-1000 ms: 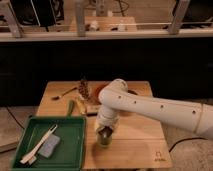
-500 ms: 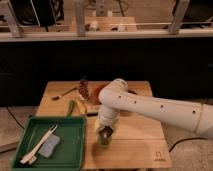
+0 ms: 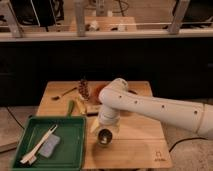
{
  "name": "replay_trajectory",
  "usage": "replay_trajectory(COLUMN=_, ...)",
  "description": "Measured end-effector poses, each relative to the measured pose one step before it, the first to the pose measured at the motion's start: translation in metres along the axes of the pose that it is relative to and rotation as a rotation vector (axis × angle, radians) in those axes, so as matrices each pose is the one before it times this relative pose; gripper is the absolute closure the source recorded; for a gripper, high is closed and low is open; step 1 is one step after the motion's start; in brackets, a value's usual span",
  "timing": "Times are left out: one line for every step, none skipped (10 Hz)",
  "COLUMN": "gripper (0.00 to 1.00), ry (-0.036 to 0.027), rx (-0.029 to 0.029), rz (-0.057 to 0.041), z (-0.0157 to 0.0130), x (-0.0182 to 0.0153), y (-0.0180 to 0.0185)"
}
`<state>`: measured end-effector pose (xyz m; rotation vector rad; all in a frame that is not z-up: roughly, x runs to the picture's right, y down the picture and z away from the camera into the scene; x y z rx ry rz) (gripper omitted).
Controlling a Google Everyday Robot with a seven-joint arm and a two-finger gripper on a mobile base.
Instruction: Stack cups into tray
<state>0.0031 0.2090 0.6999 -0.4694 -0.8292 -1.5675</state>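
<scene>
My gripper (image 3: 104, 129) points down at the front middle of the wooden table (image 3: 135, 150), at the end of the white arm (image 3: 150, 107) that reaches in from the right. Directly beneath it stands a small cup (image 3: 104, 138) with a dark shiny rim and a dark inside. The gripper is at the cup's top and hides part of it. I cannot tell whether this is the metal cup alone or both cups together; no second cup shows apart from it. The dark-green tray (image 3: 75, 150) lies at the front left, just left of the cup.
In the tray lie pale wooden utensils (image 3: 37, 145) and a grey sponge (image 3: 49, 148). Behind the arm are a pine cone (image 3: 84, 89), a dark red-brown bowl (image 3: 99, 90), a green piece (image 3: 71, 107) and a spoon (image 3: 65, 93). A dark counter stands behind the table.
</scene>
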Motion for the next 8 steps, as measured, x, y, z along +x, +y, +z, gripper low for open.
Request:
replay_trajectory(gripper=0.20, ry=0.00117, rx=-0.00043, rz=0.00098, z=-0.00052, x=-0.00049, y=0.00062)
replay_trajectory(gripper=0.20, ry=0.00242, rx=0.00076, rz=-0.00065, z=-0.00062, x=-0.00010, y=-0.00062)
replay_trajectory(gripper=0.20, ry=0.00253, rx=-0.00133, rz=0.00187, z=-0.00039, x=-0.00038, y=0.00000)
replay_trajectory(gripper=0.20, ry=0.00795, rx=-0.00500, rz=0.00679, z=-0.00267, x=-0.00039, y=-0.00169)
replay_trajectory(gripper=0.20, ry=0.01252, rx=-0.02283, rz=0.01660, z=-0.00293, x=0.00006, y=-0.00323)
replay_trajectory(gripper=0.20, ry=0.00784, rx=-0.01865, rz=0.00950, z=-0.00030, x=0.00053, y=-0.00425)
replay_trajectory(gripper=0.20, ry=0.00305, rx=-0.01255, rz=0.01456, z=0.00160, x=0.00011, y=-0.00283)
replay_trajectory(gripper=0.20, ry=0.00127, rx=-0.01376, rz=0.01773, z=0.00379, x=0.00038, y=-0.00081)
